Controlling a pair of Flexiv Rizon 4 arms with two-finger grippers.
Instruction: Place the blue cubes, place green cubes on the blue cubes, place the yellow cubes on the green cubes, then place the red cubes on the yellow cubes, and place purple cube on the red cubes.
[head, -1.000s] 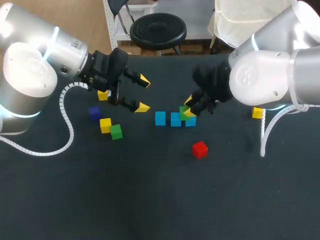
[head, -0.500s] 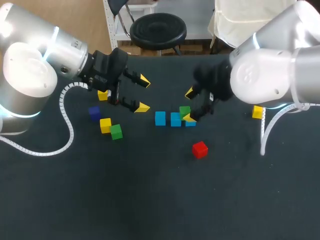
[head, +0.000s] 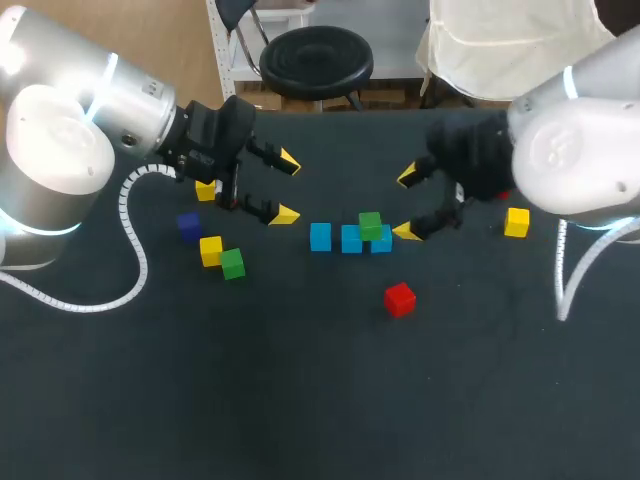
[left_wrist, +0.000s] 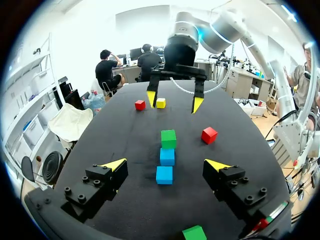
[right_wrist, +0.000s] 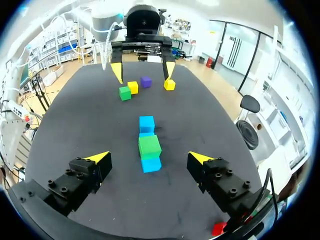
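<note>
The left pincer (head: 287, 187) hangs open near the loose green cube (head: 233, 264), left of the counter's (head: 300, 400) middle. Mid-counter, the stacked green cube (head: 370, 224) tops the blue cubes (head: 320, 236); the right pincer (head: 407, 204) gapes empty beside it. The cubes are likely light, rigid and slick: pinch opposite flat faces.

Black table (head: 300, 380) held 3 blue cubes (head: 320, 237) in a row mid-table, w/ a red cube (head: 400, 299) apart, nearer the robot. Left side: yellow cube (head: 206, 190), purple cube (head: 189, 226), plus a 2nd yellow (head: 211, 250) touching a green cube (head: 233, 264). Right side: 3rd yellow (head: 516, 222) near a 2nd red (left_wrist: 140, 105).
</note>
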